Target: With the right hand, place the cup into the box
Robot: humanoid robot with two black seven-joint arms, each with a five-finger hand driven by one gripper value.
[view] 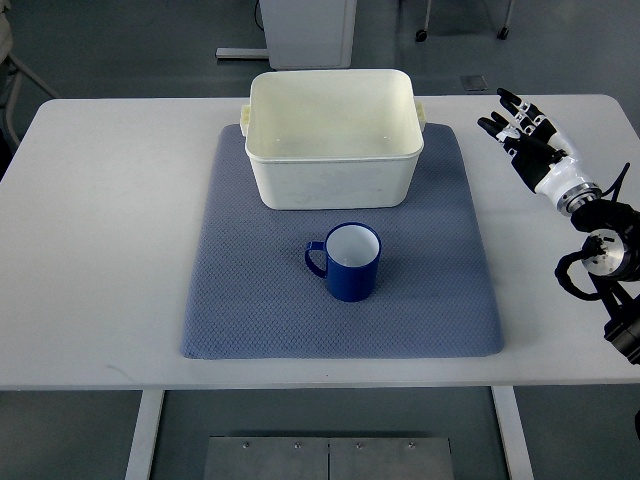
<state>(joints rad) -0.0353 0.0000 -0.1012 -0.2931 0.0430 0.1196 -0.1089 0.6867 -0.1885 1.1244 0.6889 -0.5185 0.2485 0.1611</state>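
A blue cup (348, 261) with a white inside stands upright on the grey-blue mat (250, 300), its handle pointing left. A cream plastic box (333, 135) stands just behind it at the mat's far edge, open at the top with nothing inside. My right hand (520, 125) is over the table at the far right, well to the right of the box and the cup. Its fingers are spread and hold nothing. The left arm does not show.
The white table (100, 250) bears the mat. A white cabinet base (305, 30) stands on the floor behind the table. My right forearm and its cables (600, 260) hang over the table's right edge.
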